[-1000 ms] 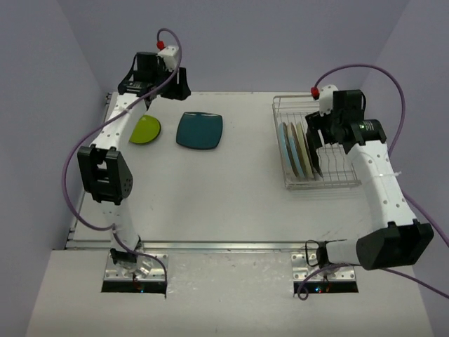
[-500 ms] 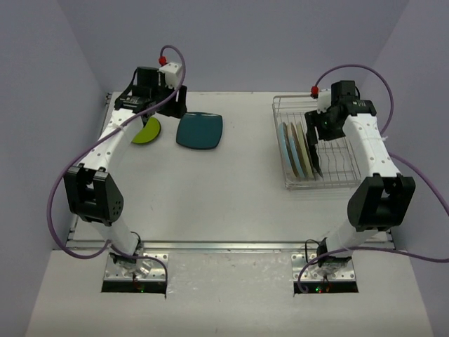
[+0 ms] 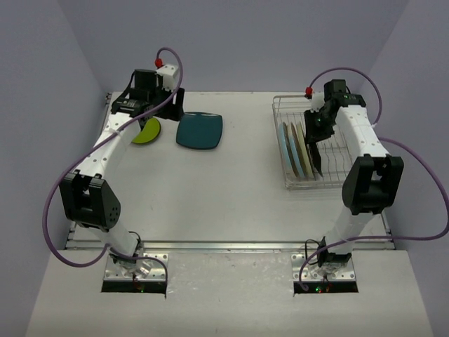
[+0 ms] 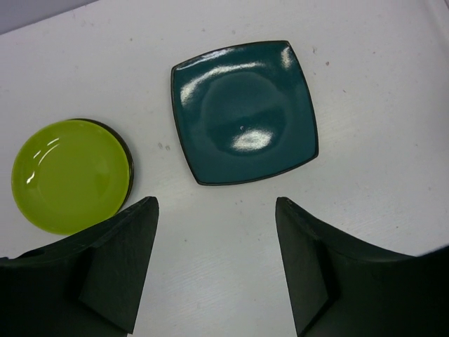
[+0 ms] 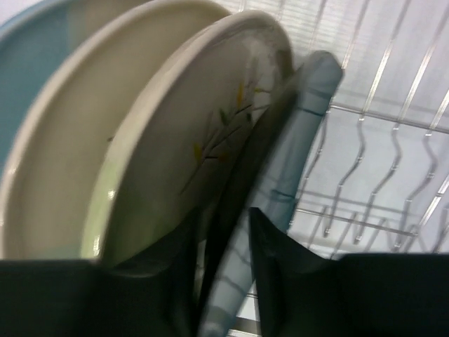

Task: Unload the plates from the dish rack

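Note:
The dish rack (image 3: 291, 100) stands at the table's right with several plates (image 3: 295, 149) upright in its slots. In the right wrist view a cream plate with a leaf sprig (image 5: 210, 126) leans beside a dark plate with a pale blue-grey back (image 5: 295, 140). My right gripper (image 5: 224, 214) is shut on that dark plate's rim, one finger on each face. A lime-green plate (image 4: 70, 172) and a dark teal square plate (image 4: 242, 112) lie flat on the table at the far left. My left gripper (image 4: 215, 203) hovers open just near of them, holding nothing.
More cream (image 5: 91, 140) and light blue (image 5: 35, 84) plates stand to the left of the held one. Bare wire dividers (image 5: 379, 140) fill the rack's right half. The purple walls close in behind and beside the table.
My right gripper's jaws have narrowed from wide onto the dark plate, and that arm's elbow has swung in toward the rack. The left gripper has also shifted above the two plates.

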Tool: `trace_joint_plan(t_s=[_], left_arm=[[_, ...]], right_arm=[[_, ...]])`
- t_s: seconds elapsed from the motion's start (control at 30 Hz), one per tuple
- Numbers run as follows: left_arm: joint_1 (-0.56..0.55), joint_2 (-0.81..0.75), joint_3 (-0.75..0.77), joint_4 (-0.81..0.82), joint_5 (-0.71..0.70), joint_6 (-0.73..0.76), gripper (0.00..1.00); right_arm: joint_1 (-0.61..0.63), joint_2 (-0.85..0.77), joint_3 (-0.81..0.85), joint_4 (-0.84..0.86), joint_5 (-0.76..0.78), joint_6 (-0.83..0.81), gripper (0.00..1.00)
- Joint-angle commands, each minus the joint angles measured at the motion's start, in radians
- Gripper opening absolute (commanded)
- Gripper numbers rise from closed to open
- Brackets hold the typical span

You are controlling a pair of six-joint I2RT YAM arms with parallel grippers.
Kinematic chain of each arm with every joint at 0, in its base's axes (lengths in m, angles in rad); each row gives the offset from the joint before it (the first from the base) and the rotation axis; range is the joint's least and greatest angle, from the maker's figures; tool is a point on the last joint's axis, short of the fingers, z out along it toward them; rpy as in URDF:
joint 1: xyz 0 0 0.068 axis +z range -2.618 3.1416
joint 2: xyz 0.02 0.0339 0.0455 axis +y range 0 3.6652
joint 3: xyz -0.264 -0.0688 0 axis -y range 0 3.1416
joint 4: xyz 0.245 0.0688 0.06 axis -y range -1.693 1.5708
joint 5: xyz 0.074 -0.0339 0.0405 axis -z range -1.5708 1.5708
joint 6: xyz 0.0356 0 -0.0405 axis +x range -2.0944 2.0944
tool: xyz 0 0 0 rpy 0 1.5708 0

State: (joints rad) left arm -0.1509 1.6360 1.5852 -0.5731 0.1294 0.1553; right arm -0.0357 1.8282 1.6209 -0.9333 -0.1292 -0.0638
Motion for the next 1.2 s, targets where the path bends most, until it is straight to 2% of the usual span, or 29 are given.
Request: trace_joint_plan(t_s=[0.0,0.13,0.4,0.57,0.67,0.77,0.87,1.0,1.1,1.13,1.17], left_arm=[[0.005,-0.031,0.012,0.033,-0.015,-0.019,0.66],[0.005,-0.011,0.034,0.026,0.017,-0.044,0.66],[0.005,0.021,0.083,0.023,0.041,-0.074,0.67],[0.005,0.027,0.089,0.024,0.05,-0.082,0.68],[0.005,0.023,0.095,0.025,0.055,-0.087,0.76],[0.006,0.019,0.113,0.017,0.094,-0.092,0.83],[0.016,0.013,0.132,0.013,0.215,-0.103,0.84],[0.053,0.013,0.17,0.009,0.454,-0.169,0.84],[0.09,0.011,0.185,0.036,0.671,-0.244,0.83],[0.11,0.009,0.184,0.053,0.73,-0.277,0.83],[0.111,0.008,0.178,0.055,0.734,-0.28,0.82]], right_arm=[[-0.019,-0.057,-0.003,-0.053,-0.081,0.007,0.16],[-0.024,-0.076,0.035,-0.089,-0.149,0.019,0.01],[-0.051,-0.118,0.183,-0.171,-0.217,0.062,0.0],[-0.085,-0.125,0.368,-0.244,-0.252,0.092,0.0],[-0.089,-0.114,0.5,-0.299,-0.276,0.059,0.0],[-0.086,-0.152,0.565,-0.278,-0.359,-0.066,0.0],[-0.049,-0.256,0.474,-0.165,-0.388,-0.22,0.0],[0.209,-0.456,0.206,0.09,-0.262,-0.561,0.0],[0.385,-0.574,-0.069,0.392,-0.173,-0.848,0.0],[0.456,-0.611,-0.149,0.498,-0.136,-0.893,0.0],[0.461,-0.613,-0.154,0.505,-0.133,-0.941,0.0]])
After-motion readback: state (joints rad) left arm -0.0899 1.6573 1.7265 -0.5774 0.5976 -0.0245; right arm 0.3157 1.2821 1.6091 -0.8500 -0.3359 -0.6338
